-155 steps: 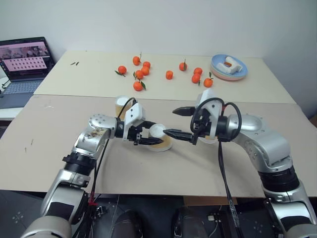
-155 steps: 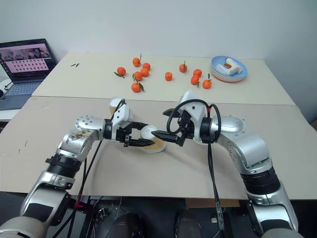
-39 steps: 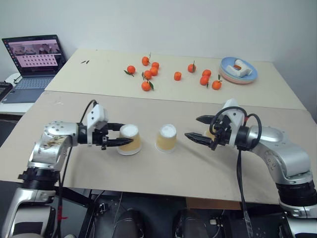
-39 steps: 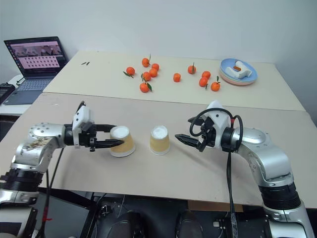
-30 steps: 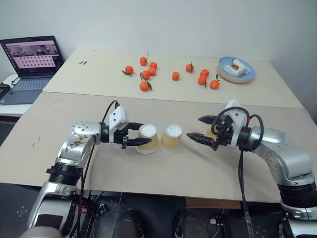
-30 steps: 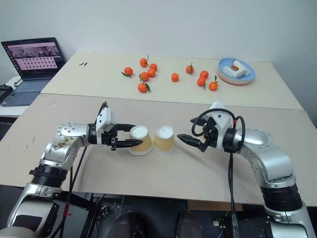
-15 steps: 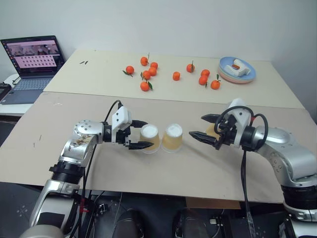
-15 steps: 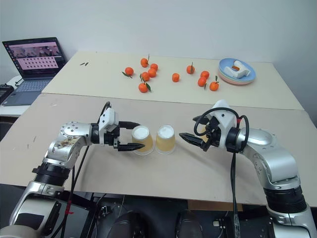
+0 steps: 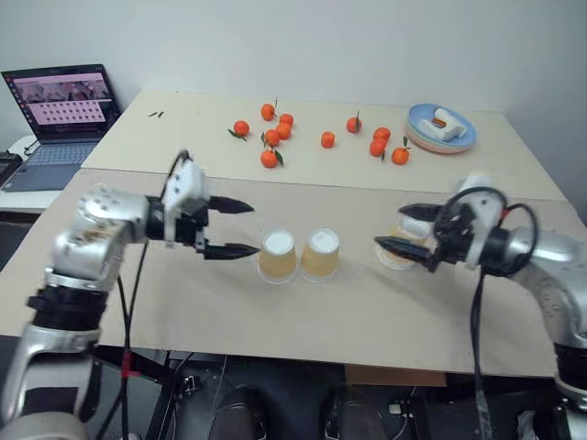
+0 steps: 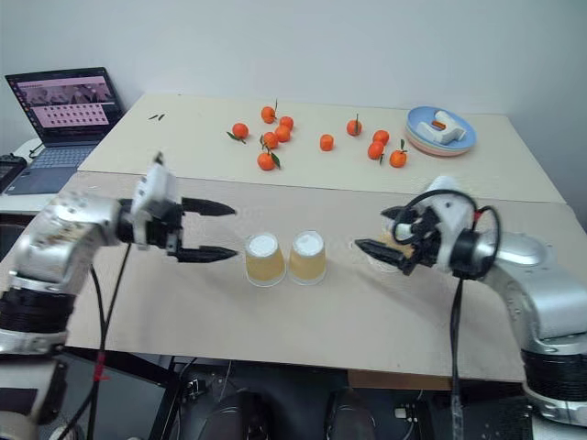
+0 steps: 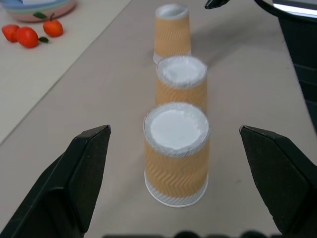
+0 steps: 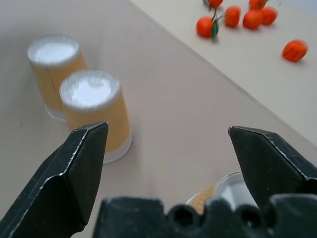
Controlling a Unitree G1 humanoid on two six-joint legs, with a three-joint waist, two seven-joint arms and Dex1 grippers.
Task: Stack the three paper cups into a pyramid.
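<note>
Left-eye view first: nearest the robot, at six o'clock on the table [image 9: 183, 321], two cups stand upside down, side by side and just about touching — the left cup [image 9: 277, 256] and the middle cup [image 9: 319, 254]. That reads as the base row of the pyramid, laid and ready.

Out at nine o'clock from that pair, the left gripper [image 9: 229, 227] hangs above the table with its jaws spread wide and nothing between them, clear of the left cup. Over at three o'clock, the right gripper [image 9: 404, 227] is also spread wide and empty, and the third cup [image 9: 398, 256] sits right under and behind it, partly hidden by the fingers. From the right wrist view that third cup [image 12: 225, 191] shows just below the open fingers.

So the step in hand, by my reading, is fetching the top piece. The next move calls for the right jaws to back off to the right, clear of the third cup, and only later to drop around it, lift it, and set it squarely over the seam between the two base cups without nudging either.

Farther back, toward twelve o'clock, tangerines [image 9: 275, 137] lie scattered, well apart from the work. At two o'clock sits a stack of plates [image 9: 441, 129], at ten o'clock a laptop [image 9: 62, 105]. Nothing blocks the path.
</note>
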